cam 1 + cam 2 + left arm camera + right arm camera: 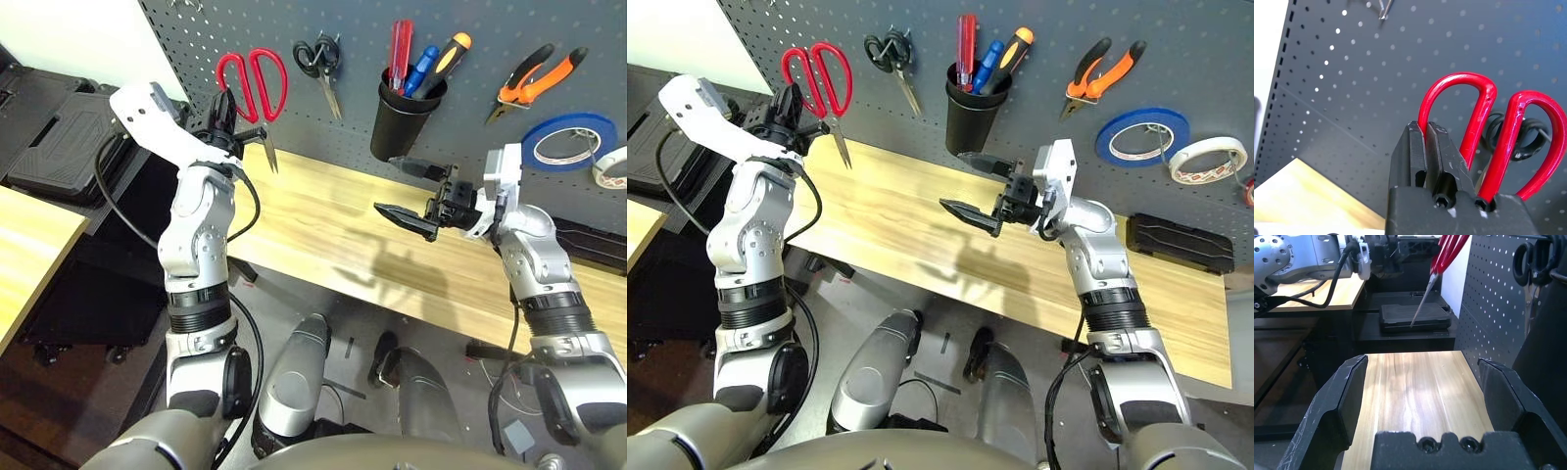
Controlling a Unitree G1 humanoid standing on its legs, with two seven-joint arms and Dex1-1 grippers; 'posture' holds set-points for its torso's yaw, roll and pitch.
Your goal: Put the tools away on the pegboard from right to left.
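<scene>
— One tool left: the red-handled scissors [251, 86], pinched at one handle loop by the left gripper [223, 116] against the pegboard [411, 15], far left.
— And next?
— Probably seat a loop on a hook, then let go.
— Arm poses?
— Left arm raised, elbow bent. Right gripper [972, 188] hovers over the table [892, 211], fingers spread, holding nothing.

Light wooden table [323, 230] running along the foot of the dark panel, lit brightly enough to carry soft shadows. White wall [69, 34] at the far left, above black cases [59, 137]. Second wooden surface [24, 250] nearer on the left, over dim grey floor [343, 352].
</scene>
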